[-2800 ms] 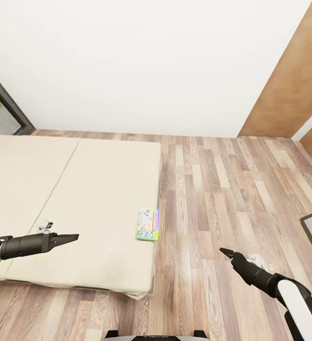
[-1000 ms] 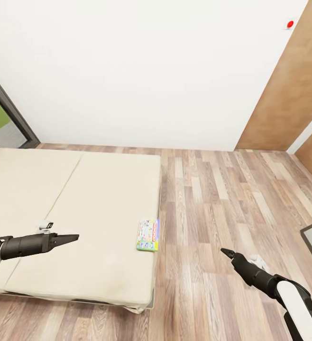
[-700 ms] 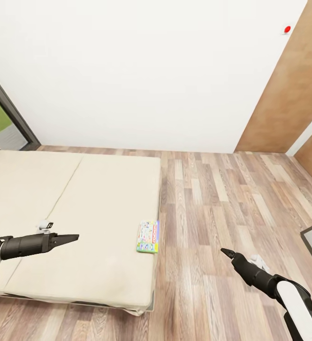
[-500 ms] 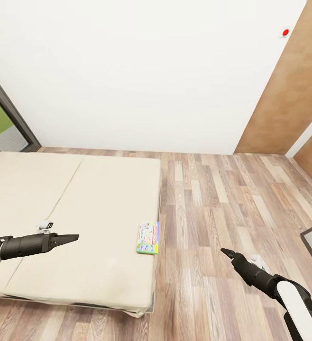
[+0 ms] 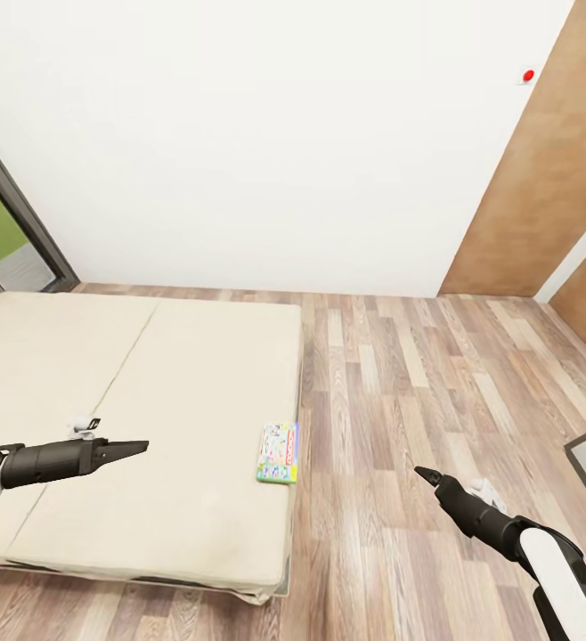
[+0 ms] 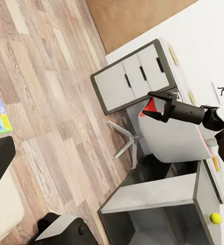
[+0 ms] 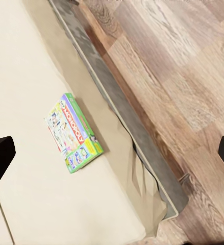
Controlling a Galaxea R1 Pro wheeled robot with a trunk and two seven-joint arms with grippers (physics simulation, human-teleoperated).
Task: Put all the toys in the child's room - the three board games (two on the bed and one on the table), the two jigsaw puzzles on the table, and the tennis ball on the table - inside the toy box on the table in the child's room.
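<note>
From where I'm standing the smart move is to roll closer and square up to the bed (image 5: 150,392) corner before reaching, then come down flat over the board game (image 5: 278,452) so it can't slide off the edge. It's a thin white-green printed box with a red logo strip, lying flat near the mattress edge by the floor (image 5: 418,392). Left gripper (image 5: 137,446) hovers over the bed holding nothing, fingers look wide open; right gripper (image 5: 425,475) is over the floor, also looks wide open and empty.
</note>
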